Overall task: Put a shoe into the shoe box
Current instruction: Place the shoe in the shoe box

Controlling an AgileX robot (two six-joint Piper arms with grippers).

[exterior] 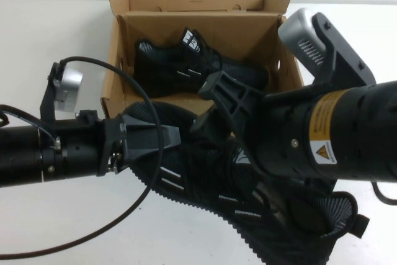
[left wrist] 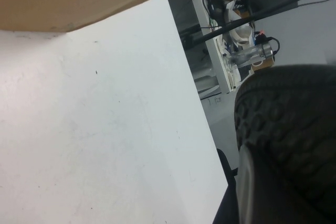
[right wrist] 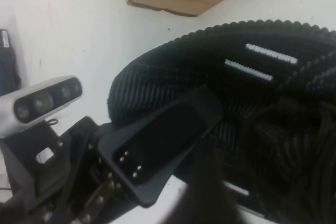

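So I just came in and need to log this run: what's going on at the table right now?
Both arms are working on a black shoe held up above the white table just in front of the open shoe box. The left end effector is at the shoe's toe, and the right end effector is over its middle, near the laces. A second identical shoe already lies inside the box. The near shoe is not in the box yet.
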